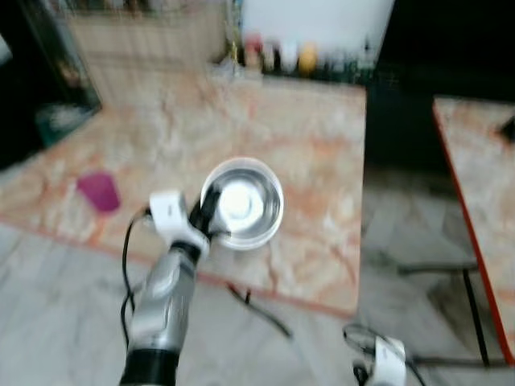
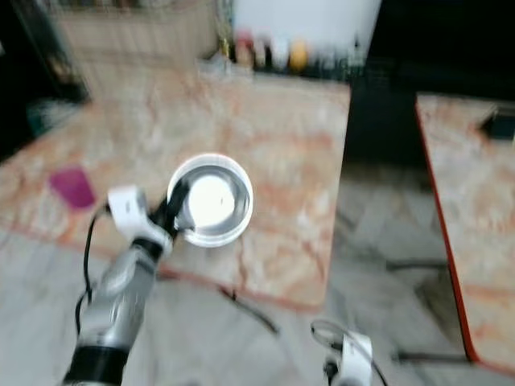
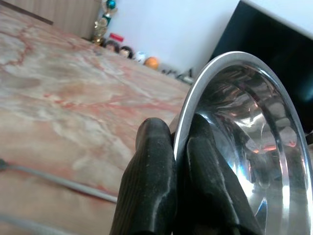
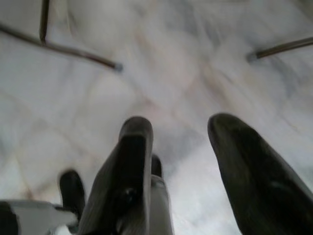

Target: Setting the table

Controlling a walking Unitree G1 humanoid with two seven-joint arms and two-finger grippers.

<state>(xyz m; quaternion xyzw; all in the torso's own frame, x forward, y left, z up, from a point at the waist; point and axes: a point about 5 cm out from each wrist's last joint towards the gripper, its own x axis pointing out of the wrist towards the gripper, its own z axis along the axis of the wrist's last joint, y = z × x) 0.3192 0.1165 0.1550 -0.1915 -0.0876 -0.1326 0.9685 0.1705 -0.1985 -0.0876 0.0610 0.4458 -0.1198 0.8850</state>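
One steel bowl (image 1: 241, 203) pinched at rim by left tool (image 3: 180, 147), right tool (image 4: 178, 142) agape over floor (image 4: 161, 63)

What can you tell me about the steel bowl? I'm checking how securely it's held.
The steel bowl is round, shiny and looks empty, its polished inside reflecting bright light. It sits open side up over the near part of the marble table; it hangs clear of the table top. The left end effector pinches its rim, one black finger outside the wall and the other inside. Nothing else touches it; a purple cup stands apart on its left.
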